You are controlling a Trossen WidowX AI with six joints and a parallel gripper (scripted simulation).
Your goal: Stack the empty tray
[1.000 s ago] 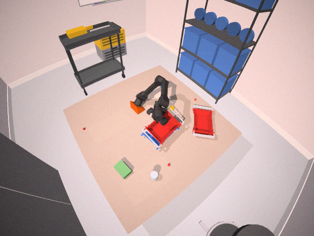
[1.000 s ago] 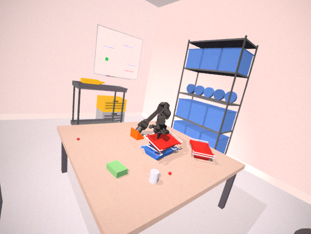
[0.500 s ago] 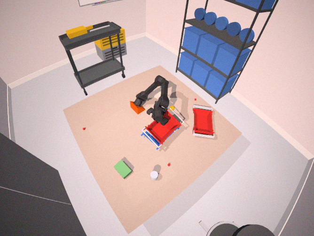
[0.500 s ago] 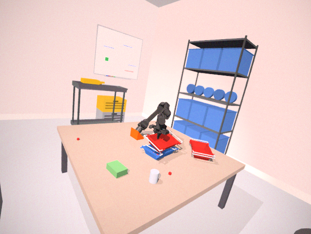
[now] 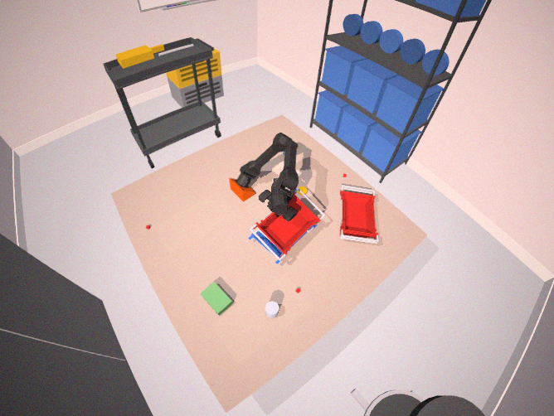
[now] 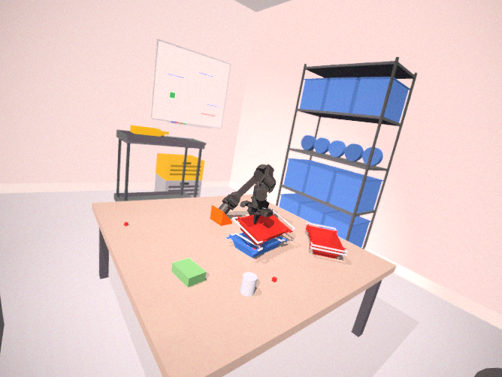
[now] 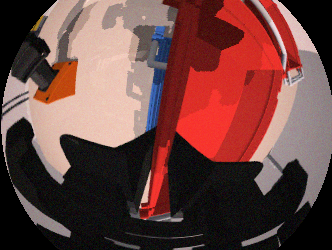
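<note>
Over the blue tray (image 5: 269,244) (image 6: 253,250) (image 7: 152,107): The held red tray (image 5: 291,228) (image 6: 265,230) (image 7: 205,120) hung close above, covering most of its top, with a gap between them at the near end.
Gripper (image 5: 283,214) (image 6: 255,220) (image 7: 164,130): Its fingers pinched one side wall of the red tray.
Bars: White rods showed around both trays; whether the blue tray's two were fully swung across could not be told, though the raised tray suggested that stage was judged finished.
Done: The upper tray had been lifted and brought over its apparent destination.
Left: Lowering it level onto the bars, then release, remained; contact was not confirmed.
Load: No blocks were visible inside.
Beside the pair: A second red tray (image 5: 359,215) (image 6: 325,239) stood apart on the table.
Farther out: An orange wedge (image 5: 241,191) (image 6: 219,215) (image 7: 62,82), a green block (image 5: 216,297) (image 6: 189,271) and a white cylinder (image 5: 271,308) (image 6: 248,284) lay away from the work.
</note>
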